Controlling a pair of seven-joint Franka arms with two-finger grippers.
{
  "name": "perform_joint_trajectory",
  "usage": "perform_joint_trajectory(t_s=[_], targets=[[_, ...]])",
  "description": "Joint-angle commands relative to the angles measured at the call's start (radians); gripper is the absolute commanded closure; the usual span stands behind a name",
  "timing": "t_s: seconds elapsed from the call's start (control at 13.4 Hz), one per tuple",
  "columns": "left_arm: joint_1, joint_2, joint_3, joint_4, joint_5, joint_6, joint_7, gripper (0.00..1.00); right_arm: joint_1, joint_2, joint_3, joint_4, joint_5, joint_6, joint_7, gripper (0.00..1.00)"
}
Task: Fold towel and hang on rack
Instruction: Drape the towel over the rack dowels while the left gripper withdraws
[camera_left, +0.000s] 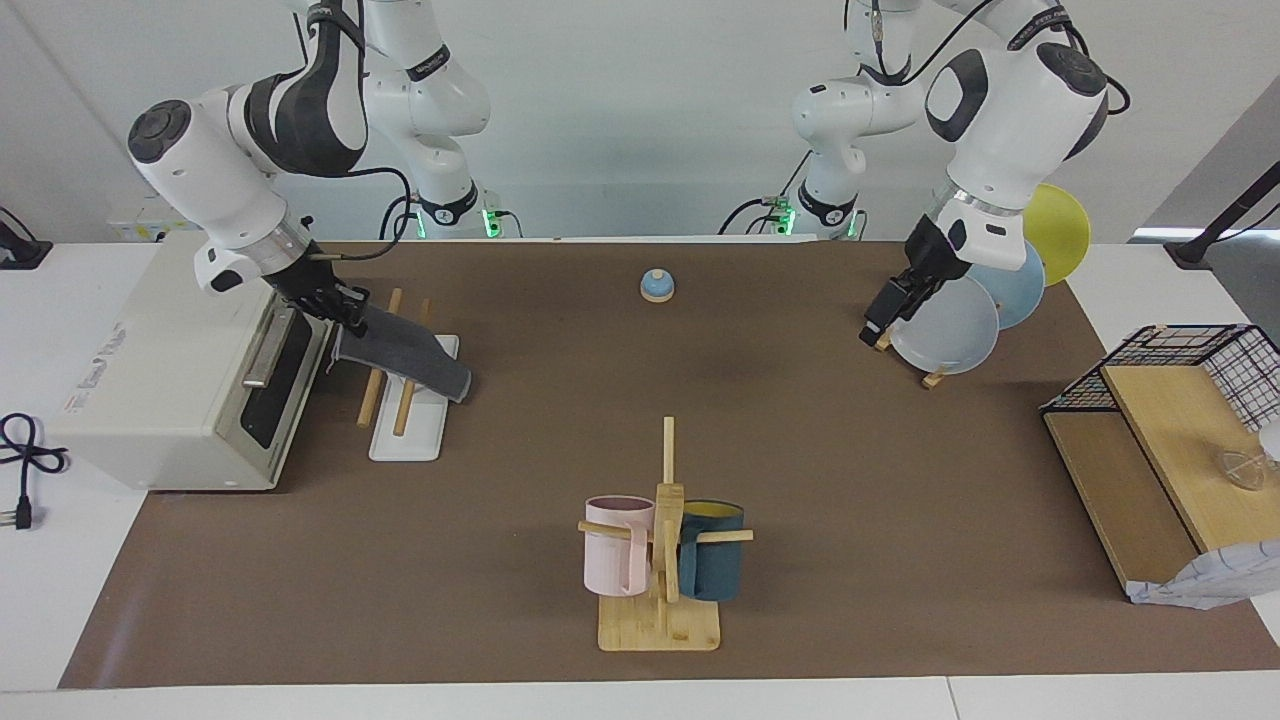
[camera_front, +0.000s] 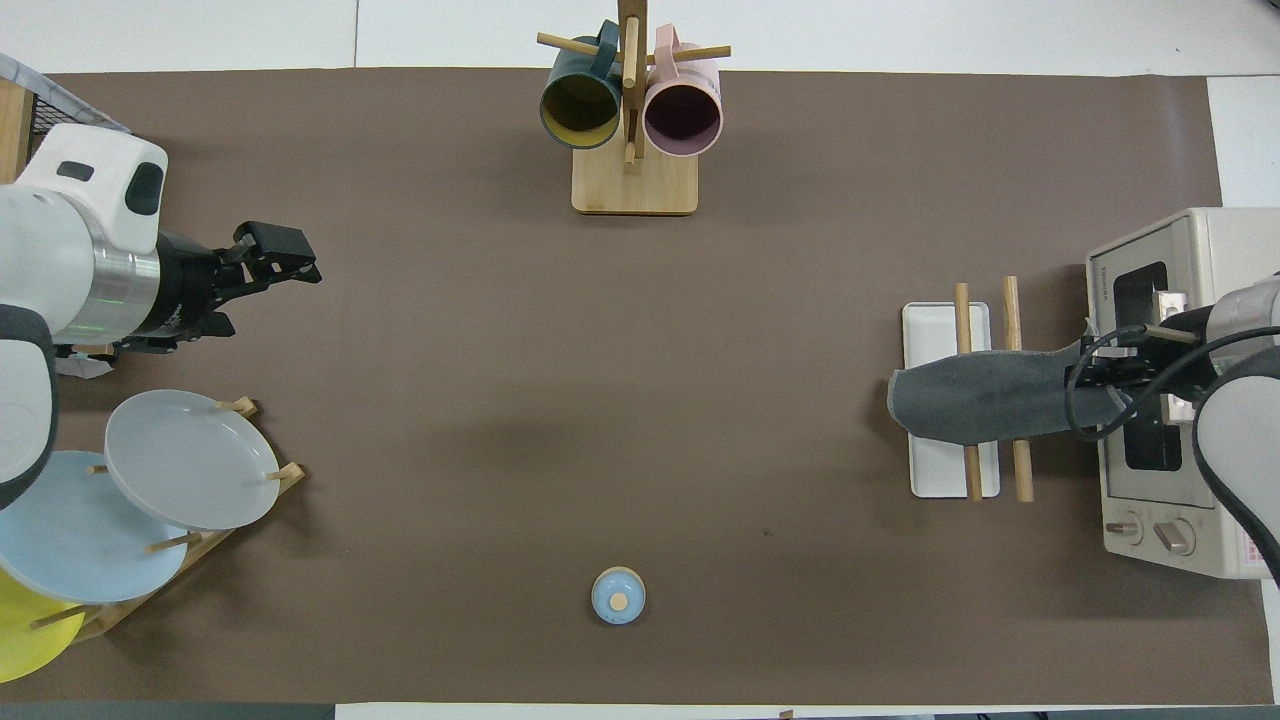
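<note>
Facing view: the right gripper pinches one end of the towel, which shows its dark grey face and lies draped across both rods of the rack. The held end sits on the side of the rack toward the toaster oven, lifted a little above the rods, while the free end slopes down over the rack's white base toward the middle of the table and hangs just past the base's edge. The rack stands just beside the oven's door. In the overhead view the towel crosses the rack about midway along its rods, with the right gripper over the strip between rack and oven.

The left gripper hangs in the air well away from the rack, beside the stand of plates at the left arm's end of the table, its fingers spread and holding nothing; this arm is moving away toward its end of the table.
</note>
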Motion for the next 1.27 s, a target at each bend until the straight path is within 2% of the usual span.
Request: perform_joint_trajectory(t_s=[0.0,0.15,0.3,0.52,0.75,0.97,1.05,1.12,1.2], targets=[[-0.047,0.053,0.057,0.112,0.067,-0.109,0.159,0.0,-0.019,-0.021,0.012,-0.026,-0.025,0.018,-0.032,1.0],[-0.104,0.101,0.102,0.216,0.138,-0.218,0.22,0.0,-0.024,-0.026,0.012,-0.035,-0.04,0.018,-0.032,1.0],[-0.113,0.115,0.113,0.277,0.132,-0.307,0.275,0.0,-0.033,-0.027,0.012,-0.044,-0.04,0.018,-0.035,1.0],[-0.103,0.092,0.116,0.235,0.101,-0.308,0.292,0.0,-0.048,-0.035,0.012,-0.061,-0.042,0.019,-0.038,1.0],[-0.11,0.066,0.133,0.175,0.063,-0.256,0.292,0.0,-0.048,-0.043,0.012,-0.079,-0.042,0.021,-0.041,1.0],[-0.113,0.063,0.139,0.167,0.063,-0.249,0.294,0.0,-0.05,-0.035,0.012,-0.064,-0.056,0.021,-0.062,1.0],[-0.113,0.064,0.139,0.166,0.063,-0.245,0.292,0.0,-0.05,-0.03,0.012,-0.046,-0.073,0.019,-0.064,0.91],[-0.112,0.063,0.139,0.166,0.064,-0.245,0.292,0.0,-0.048,-0.021,0.012,-0.021,-0.097,0.015,-0.075,0.4],[-0.107,0.064,0.139,0.169,0.064,-0.248,0.292,0.0,-0.048,-0.02,0.015,0.005,-0.122,0.001,-0.093,0.0]])
